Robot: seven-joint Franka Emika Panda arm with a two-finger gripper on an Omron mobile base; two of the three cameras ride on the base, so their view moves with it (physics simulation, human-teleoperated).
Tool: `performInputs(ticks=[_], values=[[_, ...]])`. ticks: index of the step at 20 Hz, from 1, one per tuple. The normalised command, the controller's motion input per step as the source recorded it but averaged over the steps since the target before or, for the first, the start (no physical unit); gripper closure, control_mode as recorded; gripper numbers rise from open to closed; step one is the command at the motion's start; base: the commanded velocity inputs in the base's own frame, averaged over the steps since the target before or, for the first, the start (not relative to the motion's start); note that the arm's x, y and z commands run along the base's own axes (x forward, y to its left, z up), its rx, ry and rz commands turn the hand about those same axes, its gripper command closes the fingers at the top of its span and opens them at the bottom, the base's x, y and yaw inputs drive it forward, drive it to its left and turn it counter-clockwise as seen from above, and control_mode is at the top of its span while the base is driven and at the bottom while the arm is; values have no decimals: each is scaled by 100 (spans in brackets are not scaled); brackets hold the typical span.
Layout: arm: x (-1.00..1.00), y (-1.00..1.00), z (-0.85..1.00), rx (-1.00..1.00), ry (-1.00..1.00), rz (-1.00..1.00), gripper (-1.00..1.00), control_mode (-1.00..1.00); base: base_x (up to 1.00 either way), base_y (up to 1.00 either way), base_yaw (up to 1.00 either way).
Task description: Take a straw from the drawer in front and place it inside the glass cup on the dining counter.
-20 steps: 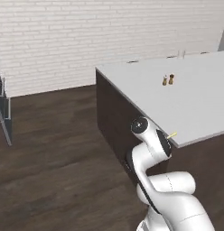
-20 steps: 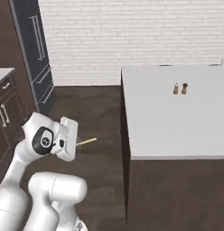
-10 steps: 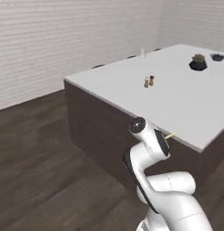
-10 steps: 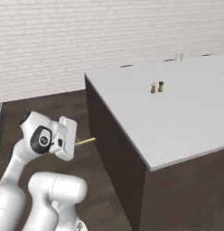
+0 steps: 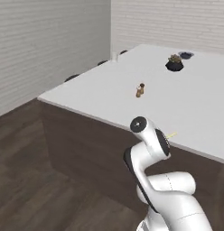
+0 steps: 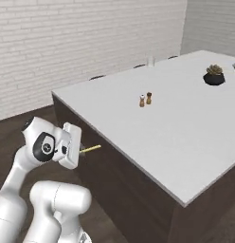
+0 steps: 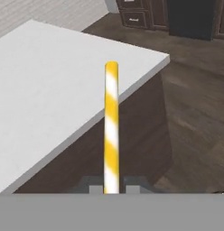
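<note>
I've swung the base round to the long white-topped dining counter [image 6: 185,142], gripper [image 7: 111,182] clamped on the yellow-and-white striped straw [image 7: 111,131], and the clear glass cup [image 6: 150,61], faint here, probably stands well apart at the far edge

1. The bench [image 6: 185,142] top is mostly bare, leaving wide room near its front edge.
2. Two small brown shakers [image 6: 145,99] stand mid-top.
3. A dark potted plant [image 6: 214,76] sits far right.
4. The glass cup [image 6: 150,61] stands at the far edge, nothing beside it.
</note>
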Motion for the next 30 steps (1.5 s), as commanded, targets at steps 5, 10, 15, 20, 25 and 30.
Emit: performInputs(ticks=[5,10,15,20,25,30], values=[[0,0,0,0,0,0,100,100,71,100,-43],[0,0,0,0,0,0,100,100,53,100,-33],[0,0,0,0,0,0,100,100,56,100,-28],[0,0,0,0,0,0,100,100,31,100,-23],[0,0,0,0,0,0,100,100,19,100,-29],[0,0,0,0,0,0,100,100,20,100,-40]])
